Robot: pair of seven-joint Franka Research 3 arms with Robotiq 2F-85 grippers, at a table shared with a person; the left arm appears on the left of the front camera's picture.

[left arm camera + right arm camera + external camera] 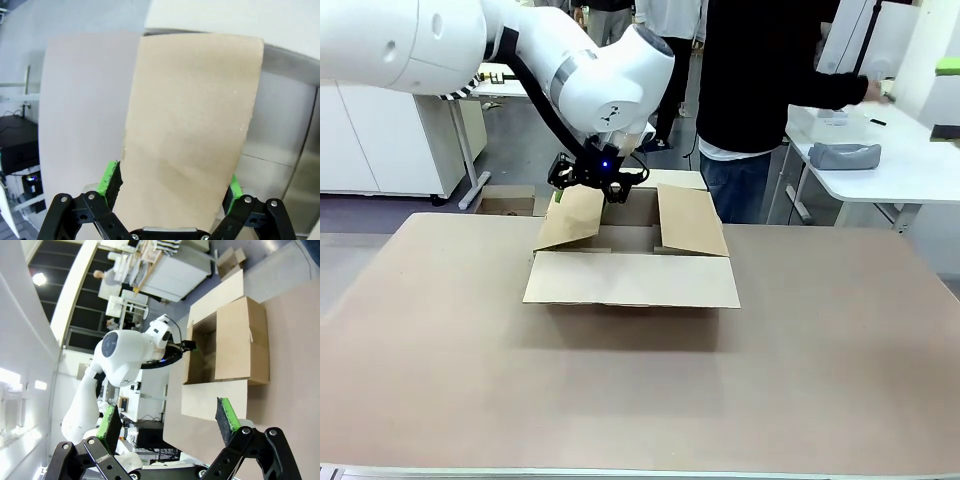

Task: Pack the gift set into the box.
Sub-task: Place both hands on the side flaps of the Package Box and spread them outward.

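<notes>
The plain brown corrugated cardboard box (pixel 632 258), shallow and rectangular, sits on the brown tabletop (pixel 640 390) toward its far side, with its top flaps partly open: the near flap lies flat toward the camera, and the left and right flaps lean inward, partly over the opening. What lies inside cannot be made out from the front view; the right wrist view shows only a shadowed interior. The left end effector (pixel 582 180) is at the upper edge of the left flap (pixel 570 216), and in the left wrist view that flap fills the space between the parted green pads (pixel 108 180), which stand wide to either side of it; whether they press on it cannot be told. The right end effector (pixel 170 422) hangs spread wide and holds nothing, looking at the box from well apart.
</notes>
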